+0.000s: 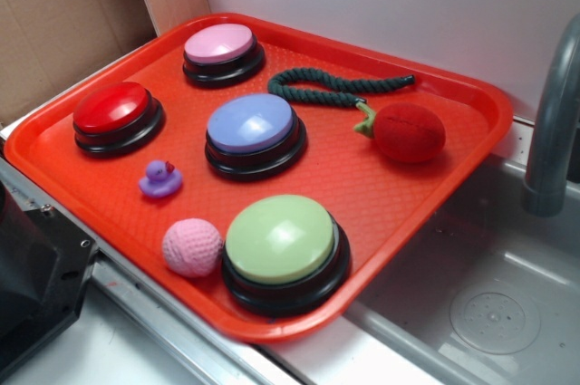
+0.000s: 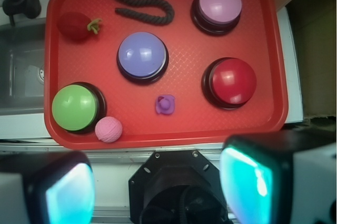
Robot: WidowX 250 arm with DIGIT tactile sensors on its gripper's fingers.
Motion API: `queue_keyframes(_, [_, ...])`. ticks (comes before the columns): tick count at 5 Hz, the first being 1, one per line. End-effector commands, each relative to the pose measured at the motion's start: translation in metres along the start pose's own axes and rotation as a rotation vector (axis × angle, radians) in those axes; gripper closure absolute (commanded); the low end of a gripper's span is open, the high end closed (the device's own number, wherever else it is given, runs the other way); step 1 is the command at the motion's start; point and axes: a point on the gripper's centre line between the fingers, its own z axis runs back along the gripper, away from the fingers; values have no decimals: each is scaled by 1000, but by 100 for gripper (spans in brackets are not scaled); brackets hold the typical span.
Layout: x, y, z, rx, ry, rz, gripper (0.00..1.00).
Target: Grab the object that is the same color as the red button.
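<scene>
The object, a red fuzzy plush fruit (image 1: 408, 131) (image 2: 75, 25) with a green stem, lies in the right far part of the red tray (image 1: 489, 104) (image 2: 168, 138). A separate dark green rope curls along the tray's far side. The red button (image 1: 116, 113) (image 2: 230, 81) sits on a black base at the tray's left side in the exterior view. My gripper (image 2: 158, 187) hangs high above the tray's near edge, open, with nothing between its teal pads (image 2: 245, 182). It is out of the exterior view.
The tray also holds a pink button (image 1: 222, 50), a blue button (image 1: 254, 131), a green button (image 1: 285, 249), a purple toy duck (image 1: 159, 179) and a pink crocheted ball (image 1: 192, 246). A sink (image 1: 480, 303) with a grey faucet (image 1: 553, 113) lies to the right.
</scene>
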Motion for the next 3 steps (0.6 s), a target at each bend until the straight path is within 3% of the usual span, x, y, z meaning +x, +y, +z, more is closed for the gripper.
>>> queue_keyframes(1, [0, 0, 0, 0, 0, 0, 0])
queue_keyframes(2, [35, -23, -21, 35, 28, -256, 0])
queue_keyframes(3, [51, -40, -35, 71, 51, -483, 0])
